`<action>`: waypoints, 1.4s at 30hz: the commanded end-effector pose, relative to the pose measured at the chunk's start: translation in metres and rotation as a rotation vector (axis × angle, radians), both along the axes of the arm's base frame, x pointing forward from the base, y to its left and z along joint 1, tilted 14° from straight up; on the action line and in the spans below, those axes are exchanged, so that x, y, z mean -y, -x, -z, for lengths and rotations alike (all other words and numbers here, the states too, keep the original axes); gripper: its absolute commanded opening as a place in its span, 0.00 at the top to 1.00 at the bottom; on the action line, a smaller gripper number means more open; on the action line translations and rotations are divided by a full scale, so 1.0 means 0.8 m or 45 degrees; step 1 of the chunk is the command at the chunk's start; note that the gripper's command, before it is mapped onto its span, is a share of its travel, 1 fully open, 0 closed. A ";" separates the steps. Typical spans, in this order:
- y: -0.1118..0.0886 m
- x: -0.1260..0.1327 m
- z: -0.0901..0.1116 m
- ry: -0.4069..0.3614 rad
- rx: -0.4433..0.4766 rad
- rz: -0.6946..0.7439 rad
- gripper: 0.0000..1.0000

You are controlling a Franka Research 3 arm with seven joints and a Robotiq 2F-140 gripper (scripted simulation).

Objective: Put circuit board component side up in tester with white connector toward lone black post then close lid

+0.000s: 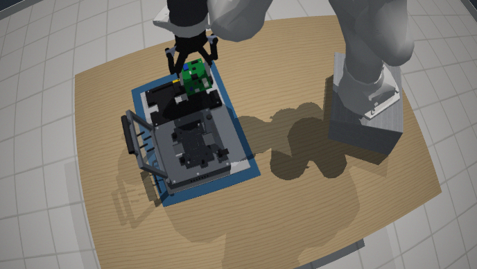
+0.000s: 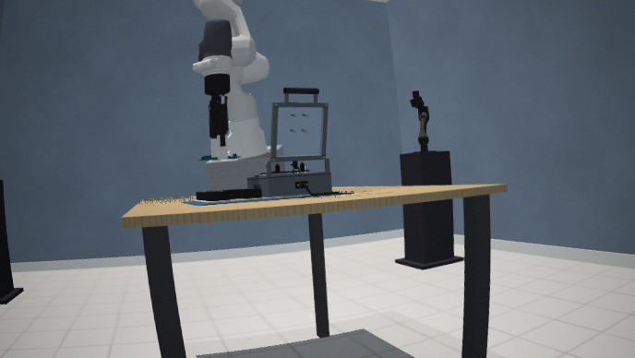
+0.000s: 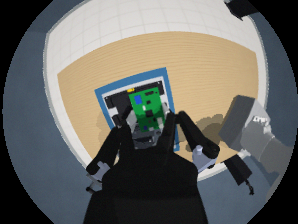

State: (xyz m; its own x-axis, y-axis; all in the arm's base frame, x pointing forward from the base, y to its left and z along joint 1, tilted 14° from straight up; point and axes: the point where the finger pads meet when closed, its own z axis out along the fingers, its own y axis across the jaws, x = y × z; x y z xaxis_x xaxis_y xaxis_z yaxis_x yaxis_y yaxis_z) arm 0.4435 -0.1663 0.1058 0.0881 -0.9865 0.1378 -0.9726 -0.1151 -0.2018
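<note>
The green circuit board [image 1: 197,77] hangs flat, component side up, in my gripper [image 1: 191,67], which is shut on it. It is held well above the far end of the black tray [image 1: 173,98]. In the side view the board [image 2: 229,156] is clearly clear of the tray [image 2: 221,195], under the gripper [image 2: 218,138]. The grey tester [image 1: 195,143] stands next to the tray, with its lid [image 1: 142,139] [image 2: 300,131] open and upright. The wrist view shows the board [image 3: 147,110] between my fingers.
Tray and tester sit on a blue mat [image 1: 249,166]. The arm's grey base block [image 1: 367,114] stands at the right of the table. A black pedestal with a camera stand [image 2: 425,203] is behind the table.
</note>
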 end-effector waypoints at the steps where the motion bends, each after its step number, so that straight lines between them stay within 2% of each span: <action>1: 0.002 -0.001 0.001 0.001 -0.004 0.001 0.54; 23: 0.001 -0.005 0.001 0.000 -0.004 0.002 0.54; 32: -0.001 -0.015 0.001 0.000 -0.004 0.002 0.54; 42: -0.007 -0.040 0.001 0.000 -0.004 0.002 0.54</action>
State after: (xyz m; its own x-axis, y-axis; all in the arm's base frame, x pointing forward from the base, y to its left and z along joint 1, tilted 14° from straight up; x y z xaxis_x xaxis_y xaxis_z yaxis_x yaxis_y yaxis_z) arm 0.4491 -0.1419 0.1060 0.1054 -0.9845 0.1404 -0.9708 -0.1325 -0.1999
